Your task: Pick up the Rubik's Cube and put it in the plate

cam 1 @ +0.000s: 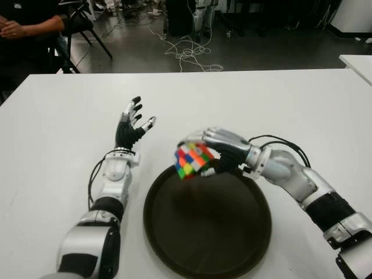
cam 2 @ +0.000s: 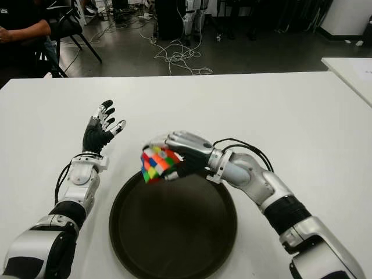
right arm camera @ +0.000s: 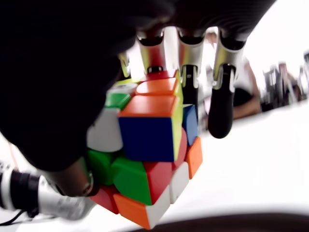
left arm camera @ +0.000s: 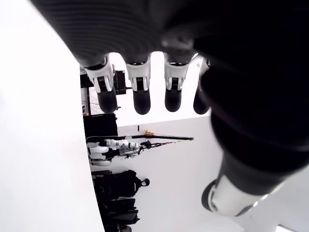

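A Rubik's Cube [cam 1: 192,159] with mixed coloured faces hangs just above the far left rim of a round dark plate [cam 1: 232,244]. My right hand [cam 1: 204,152] is shut on the cube, fingers over its top and thumb under it; the right wrist view shows the cube [right arm camera: 145,154] held close between thumb and fingers. My left hand [cam 1: 135,123] is held above the white table [cam 1: 261,104] to the left of the plate, fingers spread and holding nothing, as the left wrist view's fingers [left arm camera: 140,92] confirm.
A seated person [cam 1: 26,23] and a black chair [cam 1: 81,26] are beyond the table's far left corner. Cables [cam 1: 186,52] lie on the floor behind the table. Another white table's corner [cam 1: 357,61] shows at the right.
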Controlling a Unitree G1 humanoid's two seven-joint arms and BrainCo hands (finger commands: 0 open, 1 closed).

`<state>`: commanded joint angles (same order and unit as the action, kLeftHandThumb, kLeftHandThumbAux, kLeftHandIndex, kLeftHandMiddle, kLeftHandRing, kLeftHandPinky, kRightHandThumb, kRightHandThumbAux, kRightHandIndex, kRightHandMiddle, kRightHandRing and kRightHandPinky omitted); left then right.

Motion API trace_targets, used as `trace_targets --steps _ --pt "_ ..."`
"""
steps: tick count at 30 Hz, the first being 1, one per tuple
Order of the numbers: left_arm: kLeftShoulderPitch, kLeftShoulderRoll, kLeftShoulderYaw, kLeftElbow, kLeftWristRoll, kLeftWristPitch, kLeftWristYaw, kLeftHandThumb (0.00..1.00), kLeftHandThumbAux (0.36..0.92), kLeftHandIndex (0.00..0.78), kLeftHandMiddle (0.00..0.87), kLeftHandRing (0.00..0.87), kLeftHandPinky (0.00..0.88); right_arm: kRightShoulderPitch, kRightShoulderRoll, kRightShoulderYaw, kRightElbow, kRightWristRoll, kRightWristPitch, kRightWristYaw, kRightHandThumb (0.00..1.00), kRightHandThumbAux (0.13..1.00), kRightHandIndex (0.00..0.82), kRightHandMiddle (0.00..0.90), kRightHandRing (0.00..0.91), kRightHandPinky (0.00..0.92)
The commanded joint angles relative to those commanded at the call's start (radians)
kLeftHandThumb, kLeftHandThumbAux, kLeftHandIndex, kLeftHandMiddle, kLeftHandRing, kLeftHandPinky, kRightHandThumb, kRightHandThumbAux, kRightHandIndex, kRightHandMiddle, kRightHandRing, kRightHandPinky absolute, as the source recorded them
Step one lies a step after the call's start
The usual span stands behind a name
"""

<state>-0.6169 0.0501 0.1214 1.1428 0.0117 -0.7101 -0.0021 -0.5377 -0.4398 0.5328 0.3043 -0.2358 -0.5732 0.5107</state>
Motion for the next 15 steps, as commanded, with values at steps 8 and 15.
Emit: trace_targets --steps 8,15 --pt "0.000 0.005 -0.006 0.004 0.010 -0.005 0.005 0.004 0.807 0.043 0.085 0.053 0.025 0.008 0.037 -0.028 -0.004 -0.053 0.072 0.039 0.700 0.735 0.416 0.467 0.459 0.481" --pt "0.001 0.008 -0.013 0.002 0.021 -0.010 0.012 0.000 0.796 0.046 0.089 0.057 0.029 0.021 0.069 -0.036 0.012 -0.221 0.086 -0.106 0.699 0.735 0.415 0.429 0.424 0.443"
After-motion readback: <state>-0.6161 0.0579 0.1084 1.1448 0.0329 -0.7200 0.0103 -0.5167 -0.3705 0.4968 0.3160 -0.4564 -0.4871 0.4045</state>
